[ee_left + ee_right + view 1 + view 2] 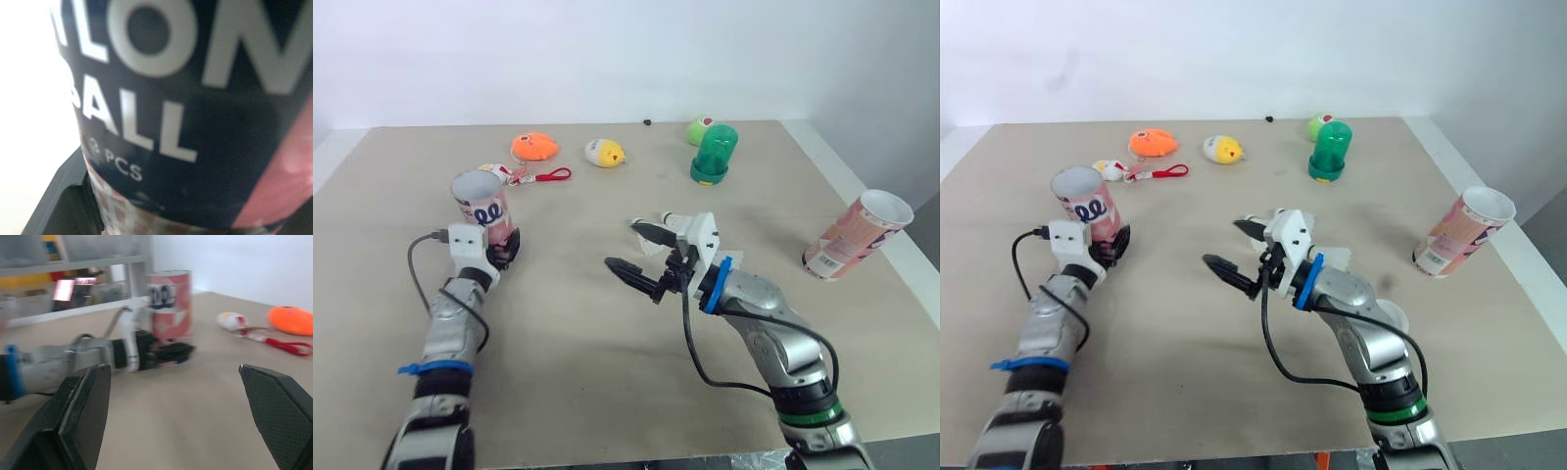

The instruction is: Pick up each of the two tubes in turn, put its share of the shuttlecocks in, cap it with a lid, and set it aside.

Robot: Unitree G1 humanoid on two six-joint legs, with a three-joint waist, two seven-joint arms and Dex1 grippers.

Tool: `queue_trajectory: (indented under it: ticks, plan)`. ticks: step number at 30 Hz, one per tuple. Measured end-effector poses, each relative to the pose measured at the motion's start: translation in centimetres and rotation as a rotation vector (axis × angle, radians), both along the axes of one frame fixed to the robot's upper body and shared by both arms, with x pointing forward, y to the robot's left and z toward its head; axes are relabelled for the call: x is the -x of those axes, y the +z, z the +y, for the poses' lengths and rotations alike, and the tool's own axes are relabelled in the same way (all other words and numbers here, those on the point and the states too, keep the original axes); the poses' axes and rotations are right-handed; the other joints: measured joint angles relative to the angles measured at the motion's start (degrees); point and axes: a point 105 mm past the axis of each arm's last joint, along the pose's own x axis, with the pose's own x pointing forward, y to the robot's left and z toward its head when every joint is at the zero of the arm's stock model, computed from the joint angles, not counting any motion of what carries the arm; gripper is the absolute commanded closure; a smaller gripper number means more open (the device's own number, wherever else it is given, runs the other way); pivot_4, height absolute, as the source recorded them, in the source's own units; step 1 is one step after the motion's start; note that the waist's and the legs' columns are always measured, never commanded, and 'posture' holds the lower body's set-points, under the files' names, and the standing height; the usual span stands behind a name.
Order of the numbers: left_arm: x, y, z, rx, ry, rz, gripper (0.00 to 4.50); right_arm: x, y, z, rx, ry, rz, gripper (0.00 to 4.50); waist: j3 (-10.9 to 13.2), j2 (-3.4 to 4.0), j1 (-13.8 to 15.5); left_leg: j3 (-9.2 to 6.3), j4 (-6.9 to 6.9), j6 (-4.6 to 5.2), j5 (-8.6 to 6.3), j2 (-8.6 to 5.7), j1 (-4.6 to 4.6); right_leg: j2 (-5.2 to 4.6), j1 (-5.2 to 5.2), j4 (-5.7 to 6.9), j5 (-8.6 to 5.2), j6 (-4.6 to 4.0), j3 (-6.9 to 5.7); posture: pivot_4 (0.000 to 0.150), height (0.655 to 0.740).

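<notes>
A pink tube [481,208] with an open top stands upright at the table's left. My left gripper [501,251] is shut on its lower part; in the left wrist view its dark blue label [195,98] sits close between the fingers. In the right wrist view the same tube [169,303] stands behind the left gripper [171,352]. My right gripper [638,251] hovers open and empty over the table's middle, its fingers [83,406] spread wide. A second pink tube [857,235] with an open top sits at the right edge, standing upright.
Along the far side lie an orange toy [533,147], a yellow-and-white toy [604,153], a small white toy with a red strap [533,176], a green ball [700,127] and a green domed piece [715,154]. The table's right edge [901,264] is beside the second tube.
</notes>
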Motion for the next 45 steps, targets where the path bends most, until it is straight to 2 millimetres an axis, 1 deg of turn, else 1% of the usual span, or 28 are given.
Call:
queue_trajectory:
  ticks: [1,4,5,6,7,8,9,10,11,13,14,19,22,23,24,25,27,29,30,31,32,33,38,40,41,43,44,45]
  plan:
    - [1.8,0.5,-0.3,-0.121,-0.140,0.017,1.47,-0.7,-0.5,-0.9,0.007,-0.128,-0.023,0.00,0.00,-0.01,-0.04,0.03,-0.06,-0.15,-0.08,0.04,-0.21,0.02,-0.26,0.06,-0.09,-0.09,0.04,0.150,0.7400]
    - [2.5,0.9,-0.9,-0.166,-0.233,0.026,1.47,-1.2,-0.8,-1.5,0.017,-0.198,-0.030,0.00,0.02,0.02,0.19,0.06,-0.07,-0.19,-0.08,0.00,-0.39,-0.01,-0.46,0.09,-0.09,-0.12,0.08,0.150,0.7400]
    - [4.2,1.2,-1.4,-0.267,-0.381,0.075,1.47,-1.3,-0.9,-1.6,0.011,-0.253,-0.042,0.00,0.08,-0.24,0.11,0.05,-0.08,-0.21,-0.10,0.08,-0.45,0.05,-0.52,0.04,-0.14,-0.09,0.06,0.150,0.7400]
    - [4.4,1.3,-1.4,-0.278,-0.393,0.077,1.47,-1.3,-1.1,-1.7,0.014,-0.261,-0.039,0.00,0.08,-0.23,0.08,0.07,-0.09,-0.21,-0.10,0.08,-0.45,0.03,-0.51,0.05,-0.15,-0.09,0.08,0.150,0.7400]
    - [6.4,1.8,-0.6,-0.433,-0.549,0.167,1.47,-1.4,-2.0,-1.3,0.025,-0.296,-0.016,0.00,0.13,-0.69,-0.30,0.14,-0.10,-0.25,-0.12,0.15,-0.54,0.07,-0.78,0.27,-0.27,-0.21,0.12,0.150,0.7400]
    - [7.8,2.7,0.5,-0.564,-0.637,0.253,1.47,-1.4,-3.1,-1.1,0.034,-0.316,0.014,0.00,0.10,-1.00,-0.67,0.12,-0.14,-0.26,-0.13,0.36,-0.62,0.26,-0.87,0.22,-0.23,-0.37,0.09,0.150,0.7400]
    - [9.1,4.1,2.0,-0.693,-0.711,0.358,1.47,-1.7,-4.6,-0.9,0.059,-0.342,0.064,0.00,0.13,-0.80,-1.06,0.16,-0.14,-0.29,-0.15,0.50,-0.59,0.29,-0.83,0.09,-0.28,-0.73,-0.03,0.150,0.7400]
    - [11.3,4.5,2.4,-0.796,-0.844,0.504,1.47,-2.4,-6.0,-0.8,0.069,-0.389,0.119,0.00,0.32,-0.06,-1.15,0.55,-0.21,-0.27,-0.15,0.38,-0.42,0.06,-0.86,0.16,-0.34,-0.66,0.16,0.150,0.7400]
    - [11.5,4.5,2.4,-0.801,-0.854,0.517,1.47,-2.5,-6.1,-0.8,0.068,-0.391,0.122,0.00,0.33,-0.05,-1.15,0.56,-0.21,-0.27,-0.15,0.38,-0.41,0.07,-0.86,0.17,-0.35,-0.65,0.17,0.150,0.7400]
    - [12.8,3.6,2.5,-0.831,-0.948,0.645,1.47,-3.1,-5.8,-0.3,0.054,-0.407,0.123,0.00,0.35,-0.20,-1.14,0.55,-0.19,-0.26,-0.14,0.47,-0.43,0.20,-0.88,0.18,-0.35,-0.65,0.19,0.150,0.7400]
    - [13.1,3.3,2.4,-0.834,-0.973,0.673,1.47,-3.3,-5.6,-0.2,0.048,-0.409,0.122,0.00,0.32,-0.26,-1.15,0.55,-0.19,-0.26,-0.15,0.51,-0.44,0.25,-0.88,0.17,-0.35,-0.65,0.20,0.150,0.7400]
    - [12.8,3.3,1.7,-0.882,-0.998,0.687,1.47,-4.5,-6.3,0.9,0.036,-0.426,0.159,0.00,0.31,-0.30,-1.18,0.56,-0.19,-0.24,-0.16,0.61,-0.52,0.43,-0.99,0.17,-0.27,-0.50,0.30,0.150,0.7400]
    - [12.6,3.0,1.6,-0.894,-0.998,0.692,1.47,-5.2,-5.9,1.4,0.026,-0.431,0.156,0.00,0.31,-0.30,-1.34,0.68,-0.19,-0.19,-0.21,0.79,-0.51,0.62,-1.05,0.18,-0.20,-0.47,0.41,0.150,0.7400]
    - [12.5,3.1,1.6,-0.903,-0.994,0.691,1.48,-5.5,-5.8,1.5,0.023,-0.434,0.153,0.51,0.31,-0.30,-1.33,0.68,-0.19,-0.18,-0.22,0.86,-0.52,0.73,-1.07,0.17,-0.18,-0.51,0.43,0.150,0.7400]
    - [12.4,3.1,1.7,-0.907,-0.988,0.689,1.48,-5.7,-5.7,1.6,0.018,-0.435,0.150,0.76,0.31,-0.29,-1.32,0.68,-0.19,-0.18,-0.22,0.90,-0.52,0.80,-1.09,0.19,-0.18,-0.54,0.45,0.150,0.7400]
    - [12.3,3.1,1.7,-0.909,-0.985,0.688,1.48,-5.9,-5.7,1.7,0.013,-0.435,0.147,1.20,0.31,-0.29,-1.32,0.68,-0.20,-0.16,-0.23,0.98,-0.51,0.90,-1.10,0.19,-0.15,-0.60,0.47,0.150,0.7400]
    - [12.2,3.1,1.6,-0.908,-0.979,0.682,1.48,-6.2,-5.6,1.7,0.005,-0.442,0.146,2.20,0.31,-0.29,-1.32,0.68,-0.20,-0.15,-0.23,1.02,-0.49,0.96,-1.12,0.22,-0.13,-0.66,0.48,0.150,0.7400]
    - [11.9,3.0,1.5,-0.896,-0.968,0.671,1.48,-6.7,-5.8,1.3,-0.002,-0.466,0.151,3.33,0.31,-0.28,-1.29,0.69,-0.19,-0.15,-0.23,1.03,-0.43,0.98,-1.11,0.29,-0.11,-0.69,0.52,0.150,0.7400]
    - [11.9,3.0,1.5,-0.893,-0.964,0.671,1.48,-7.0,-5.8,1.2,0.002,-0.471,0.154,3.58,0.31,-0.28,-1.26,0.69,-0.17,-0.15,-0.23,1.03,-0.40,0.98,-1.09,0.31,-0.09,-0.69,0.52,0.150,0.7400]
    - [11.8,2.9,1.5,-0.889,-0.960,0.673,1.48,-7.2,-5.8,1.3,0.003,-0.472,0.150,4.16,0.31,-0.28,-1.26,0.71,-0.15,-0.14,-0.22,1.03,-0.38,0.98,-1.09,0.32,-0.05,-0.69,0.55,0.150,0.7400]
    - [11.8,2.9,1.5,-0.886,-0.957,0.675,1.48,-7.2,-5.7,1.4,-0.001,-0.471,0.148,4.30,0.31,-0.28,-1.27,0.74,-0.14,-0.14,-0.22,1.03,-0.35,0.98,-1.06,0.33,-0.03,-0.69,0.58,0.150,0.7400]
    - [11.8,2.9,1.6,-0.885,-0.952,0.677,1.48,-7.2,-5.7,1.5,-0.006,-0.470,0.147,4.42,0.31,-0.28,-1.26,0.76,-0.13,-0.13,-0.22,1.03,-0.32,0.98,-1.04,0.33,-0.03,-0.69,0.61,0.150,0.7400]
    - [11.5,2.8,1.4,-0.868,-0.941,0.675,1.48,-7.0,-5.2,1.8,-0.033,-0.433,0.144,4.42,0.31,-0.26,-1.17,0.79,-0.08,-0.13,-0.20,1.02,-0.31,0.98,-0.99,0.34,-0.02,-0.71,0.67,0.150,0.7400]
    - [11.4,2.8,1.4,-0.852,-0.932,0.678,1.48,-6.3,-4.2,2.0,-0.062,-0.380,0.128,4.42,0.30,-0.21,-1.05,0.79,-0.07,-0.13,-0.20,1.01,-0.31,0.97,-0.98,0.34,0.00,-0.67,0.68,0.150,0.7400]
    - [11.2,2.8,1.3,-0.835,-0.914,0.678,1.48,-5.2,-2.5,2.3,-0.077,-0.294,0.081,4.42,0.31,-0.13,-0.95,0.79,-0.06,-0.13,-0.20,1.00,-0.31,0.97,-0.97,0.34,0.04,-0.60,0.67,0.150,0.7400]
    - [10.9,2.8,1.2,-0.822,-0.903,0.677,1.48,-3.7,-0.9,2.5,-0.063,-0.162,0.037,4.42,0.33,-0.08,-0.86,0.78,-0.02,-0.13,-0.20,1.01,-0.29,0.97,-0.92,0.35,0.04,-0.60,0.66,0.150,0.7400]
    - [10.8,2.7,1.1,-0.807,-0.898,0.674,1.48,-1.5,0.4,2.9,-0.017,-0.002,-0.004,4.42,0.36,0.01,-0.67,0.79,0.01,-0.12,-0.20,0.99,-0.29,0.95,-0.89,0.34,0.02,-0.62,0.69,0.150,0.7400]
    - [10.8,2.7,1.1,-0.801,-0.896,0.675,1.48,-0.5,1.0,3.0,0.004,0.067,-0.022,4.42,0.32,0.01,-0.63,0.80,0.01,-0.12,-0.20,0.99,-0.25,0.95,-0.86,0.34,0.01,-0.62,0.70,0.150,0.7400]
